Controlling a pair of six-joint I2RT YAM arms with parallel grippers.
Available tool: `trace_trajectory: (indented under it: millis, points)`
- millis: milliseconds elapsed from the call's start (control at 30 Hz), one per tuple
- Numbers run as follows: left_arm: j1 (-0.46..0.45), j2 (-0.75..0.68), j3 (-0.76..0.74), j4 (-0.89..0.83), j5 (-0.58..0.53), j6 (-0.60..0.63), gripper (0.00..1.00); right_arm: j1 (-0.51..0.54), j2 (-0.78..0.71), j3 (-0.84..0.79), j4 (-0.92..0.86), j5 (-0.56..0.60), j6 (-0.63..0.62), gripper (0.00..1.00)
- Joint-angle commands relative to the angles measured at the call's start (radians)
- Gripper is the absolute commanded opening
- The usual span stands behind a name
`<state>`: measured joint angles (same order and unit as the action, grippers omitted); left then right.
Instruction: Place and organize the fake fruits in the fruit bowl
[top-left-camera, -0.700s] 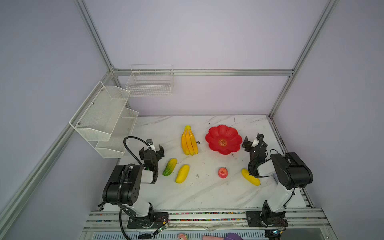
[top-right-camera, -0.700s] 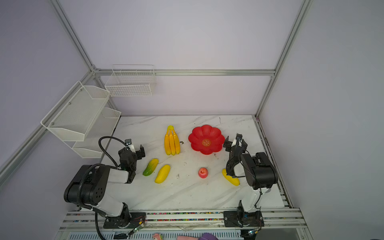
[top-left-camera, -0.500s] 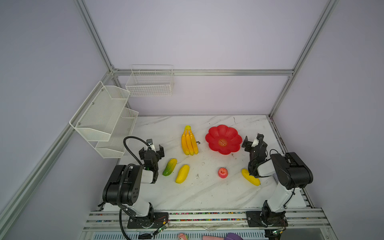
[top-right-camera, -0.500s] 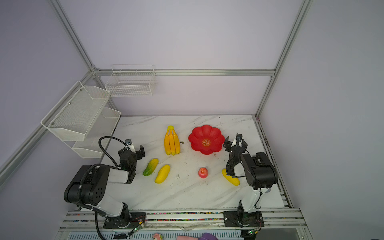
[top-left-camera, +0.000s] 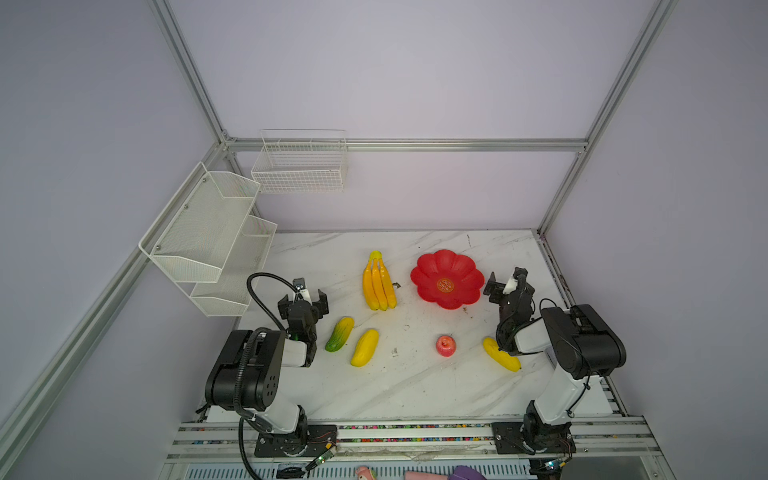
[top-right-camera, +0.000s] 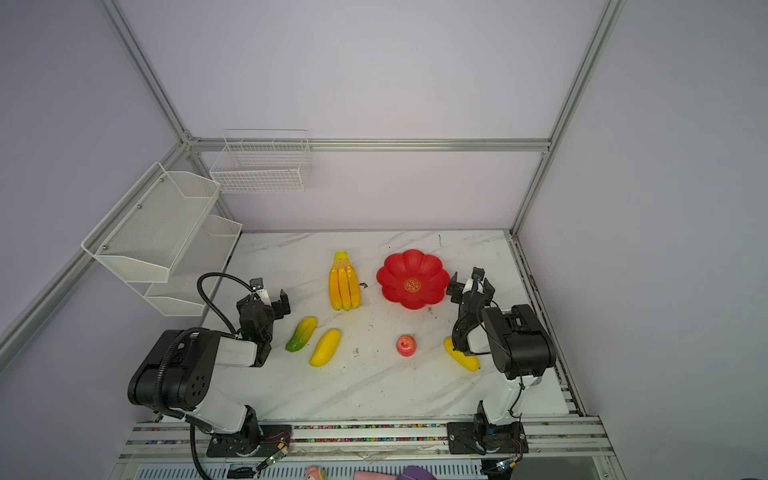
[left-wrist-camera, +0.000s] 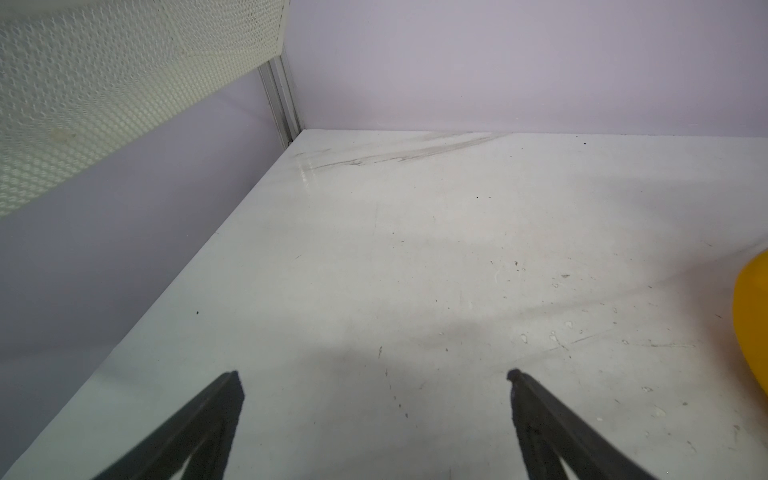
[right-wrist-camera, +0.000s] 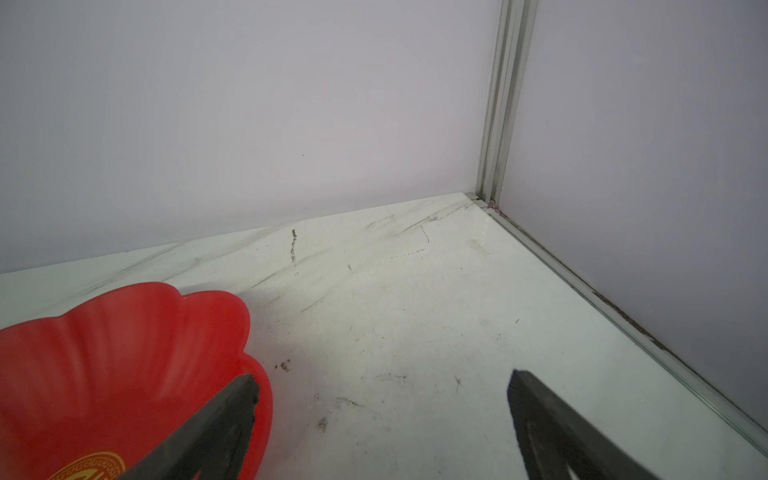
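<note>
Hovering at the very start, spreading the left tool (top-left-camera: 303, 302) and right tool (top-left-camera: 508, 286) wide, gripping nothing. Leaving the fruit bowl (top-left-camera: 428, 274) bare just beside the right tool, with banana bunch (top-left-camera: 378, 282), apple (top-left-camera: 445, 345) and yellow mango (top-left-camera: 500, 354) lying loose on the table (top-left-camera: 395, 386). Probably needing next: lowering over that mango, clamping, carrying it bowlward.

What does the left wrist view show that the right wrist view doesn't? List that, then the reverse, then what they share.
Left wrist only: the white mesh shelf, the left gripper, and the cropped edge of a yellow-orange fruit, too cut off to identify.
Right wrist only: the red fruit bowl and the right gripper, one finger overlapping the bowl's rim in the picture.
Shared: the white marble table, lilac walls, an aluminium corner post, and open jaws with nothing between them.
</note>
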<state>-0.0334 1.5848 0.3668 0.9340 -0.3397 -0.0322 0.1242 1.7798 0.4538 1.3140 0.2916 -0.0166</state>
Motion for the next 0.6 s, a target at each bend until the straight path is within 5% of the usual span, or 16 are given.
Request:
trace_trajectory:
  millis: [0,233,433,567]
  points:
    - [-0.002,-0.008,0.004,0.042,0.006,0.014,1.00,-0.003,0.007,0.002,0.046,0.000,-0.016,0.97]
    - [-0.002,-0.018,0.000,0.052,0.019,0.025,1.00,-0.003,-0.017,-0.017,0.067,0.026,-0.014,0.97]
    - [-0.002,-0.134,-0.006,-0.035,0.059,0.041,1.00,0.026,-0.207,-0.126,0.103,0.204,0.017,0.97]
    - [-0.022,-0.269,0.054,-0.214,0.143,0.093,1.00,0.102,-0.450,-0.029,-0.263,0.214,0.004,0.97]
